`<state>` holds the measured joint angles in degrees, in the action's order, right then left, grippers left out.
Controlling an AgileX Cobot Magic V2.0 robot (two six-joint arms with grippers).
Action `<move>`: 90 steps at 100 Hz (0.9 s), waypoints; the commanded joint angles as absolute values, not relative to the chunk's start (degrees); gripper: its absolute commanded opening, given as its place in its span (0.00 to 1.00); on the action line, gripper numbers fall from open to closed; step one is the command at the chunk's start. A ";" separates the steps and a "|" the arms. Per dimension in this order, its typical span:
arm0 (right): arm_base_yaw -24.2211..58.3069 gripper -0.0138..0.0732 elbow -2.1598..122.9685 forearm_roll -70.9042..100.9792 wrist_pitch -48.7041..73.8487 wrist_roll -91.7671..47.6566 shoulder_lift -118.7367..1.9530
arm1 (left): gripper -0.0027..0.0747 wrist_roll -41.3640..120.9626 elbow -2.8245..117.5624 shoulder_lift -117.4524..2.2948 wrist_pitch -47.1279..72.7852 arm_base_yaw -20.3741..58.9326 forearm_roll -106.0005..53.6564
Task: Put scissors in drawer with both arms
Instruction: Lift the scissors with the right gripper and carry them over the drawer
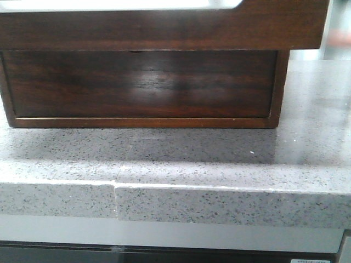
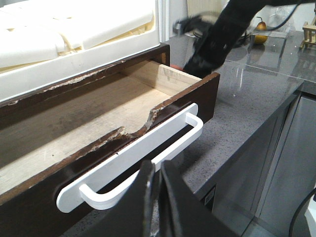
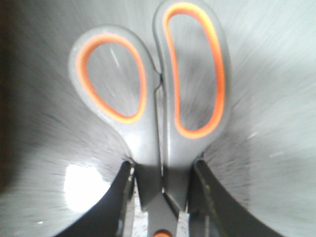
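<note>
Scissors point(image 3: 158, 113) sit clamped in the right gripper point(image 3: 160, 192): the two dark fingers point(image 3: 111, 207) press against the grey shanks just below the finger loops, one on each side, and the loops with their orange lining stand out beyond the fingertips. Blades are hidden between and behind the fingers, apart from a small orange spot at the pivot. Background in the right wrist view is a streaked grey blur with one bright reflection — nothing else can be told from it. Left wrist view shows the drawer point(image 2: 98, 123) pulled open from the dark brown cabinet; its pale wooden floor is bare, and the top edge of its dark front panel is chipped and ragged, showing lighter wood. A white bar handle point(image 2: 143, 158) runs across the drawer front. The left gripper point(image 2: 157, 197) is just in front of this handle, fingers drawn nearly together with only a thin slit between them, gripping nothing; whether the tips touch the handle cannot be told. Beyond the far corner of the drawer a dark, blurred arm point(image 2: 222, 34) reaches in over the grey speckled countertop point(image 2: 247, 103) — presumably the right arm, though the scissors cannot be made out there. Front view shows only the glossy dark wood cabinet point(image 1: 142, 82) standing on the same countertop, neither arm in sight.
</note>
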<state>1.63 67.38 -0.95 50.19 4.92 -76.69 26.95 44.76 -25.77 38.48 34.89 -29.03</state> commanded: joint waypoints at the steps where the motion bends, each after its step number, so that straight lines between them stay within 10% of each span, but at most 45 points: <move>1: 1.64 0.08 71.68 -1.67 48.18 4.07 -69.98 | 0.01 26.45 46.71 -26.65 34.49 35.07 -30.28; 46: 4.25 0.08 92.26 17.70 48.49 -15.10 -61.24 | 0.01 26.45 46.71 -26.65 32.98 35.07 -30.18; 90: 30.06 0.08 99.67 21.65 46.78 -34.93 -69.52 | 0.01 26.45 46.71 -26.65 32.98 35.07 -30.18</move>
<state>26.05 97.94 20.29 52.09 -28.30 -68.26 26.95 44.76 -25.77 37.36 34.89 -28.94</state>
